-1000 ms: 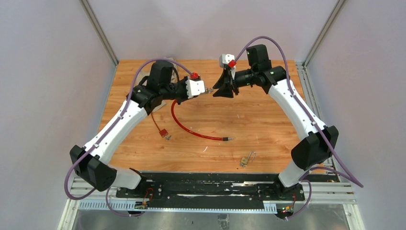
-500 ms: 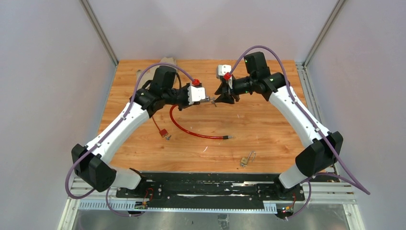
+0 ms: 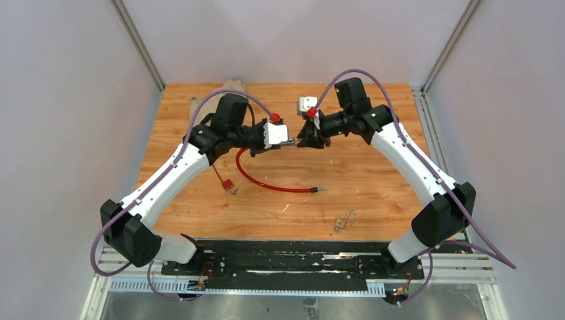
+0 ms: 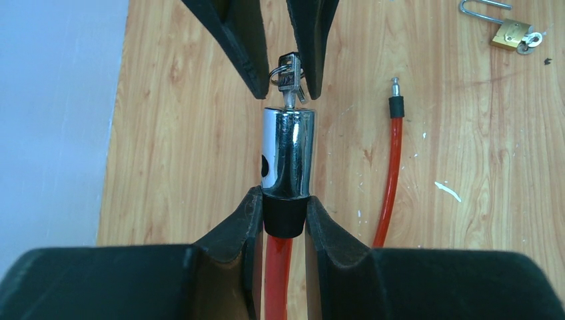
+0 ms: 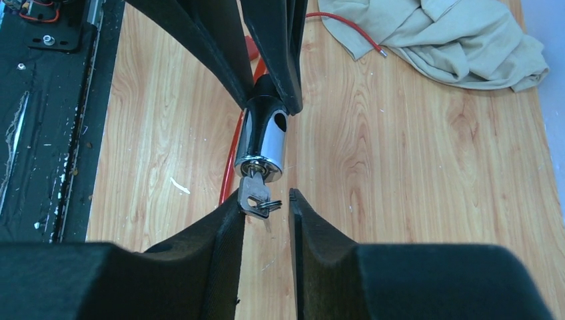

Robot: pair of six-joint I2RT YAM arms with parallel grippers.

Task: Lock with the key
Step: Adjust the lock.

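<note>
My left gripper [image 4: 283,198] is shut on the black collar of the chrome lock cylinder [image 4: 288,153] at one end of the big red cable [image 4: 390,173], holding it above the table. The small silver key [image 4: 289,77] on its ring sticks in the cylinder's end. My right gripper [image 5: 266,195] is open around the key [image 5: 256,193]. The key's head touches one finger and a gap stays on the other side. In the top view the two grippers meet over the table's far middle, the left [image 3: 285,141] facing the right [image 3: 303,142].
The cable's free pin end [image 3: 318,191] lies on the wooden table. A brass padlock [image 3: 341,223] lies near the front. A short red loop with a tag [image 3: 226,183] lies at the left. A beige cloth [image 5: 453,40] lies at the far edge.
Both arms have moved toward each other and slightly nearer. My right gripper has closed the distance, so its fingers now flank the key. The left still holds the lock cylinder.
</note>
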